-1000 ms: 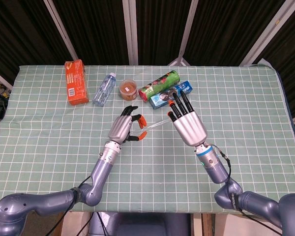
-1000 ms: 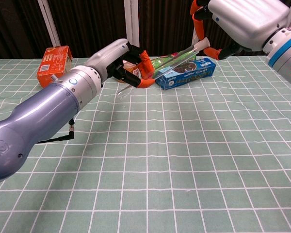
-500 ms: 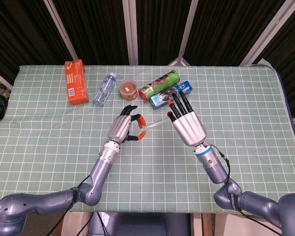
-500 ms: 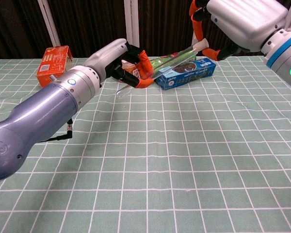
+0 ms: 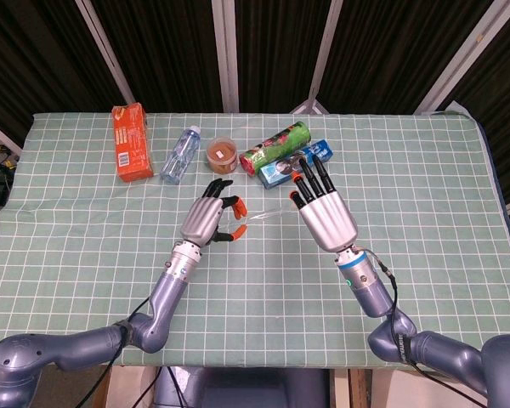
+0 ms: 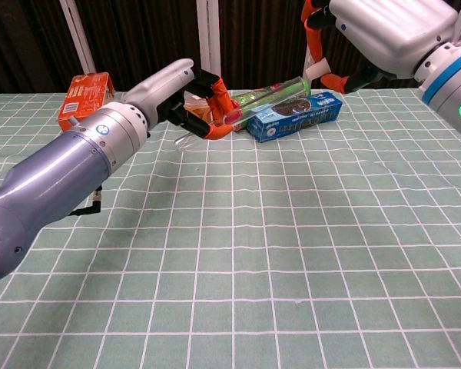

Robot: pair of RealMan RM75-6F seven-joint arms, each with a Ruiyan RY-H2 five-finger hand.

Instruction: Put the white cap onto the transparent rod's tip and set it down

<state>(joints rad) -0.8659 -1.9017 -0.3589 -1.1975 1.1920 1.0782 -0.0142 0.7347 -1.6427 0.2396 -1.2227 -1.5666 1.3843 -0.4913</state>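
The transparent rod (image 5: 263, 218) runs slanted between my two hands above the green checked table (image 5: 425, 170). My left hand (image 5: 206, 219) pinches its lower left part with orange-tipped fingers; in the chest view the rod's (image 6: 186, 139) clear end sticks out below that hand (image 6: 165, 88). My right hand (image 5: 323, 212) is raised at the rod's upper right end. There the chest view shows a small white cap (image 6: 316, 68) pinched in the right hand (image 6: 384, 27). Whether the cap sits on the rod's tip I cannot tell.
Along the far side lie an orange box (image 5: 128, 141), a water bottle (image 5: 180, 154), a small jar (image 5: 222, 155), a green can (image 5: 275, 145) and a blue box (image 5: 294, 164), just behind both hands.
My left hand has shifted a little to the left, taking the rod's lower end with it. The right hand has stayed nearly in place.
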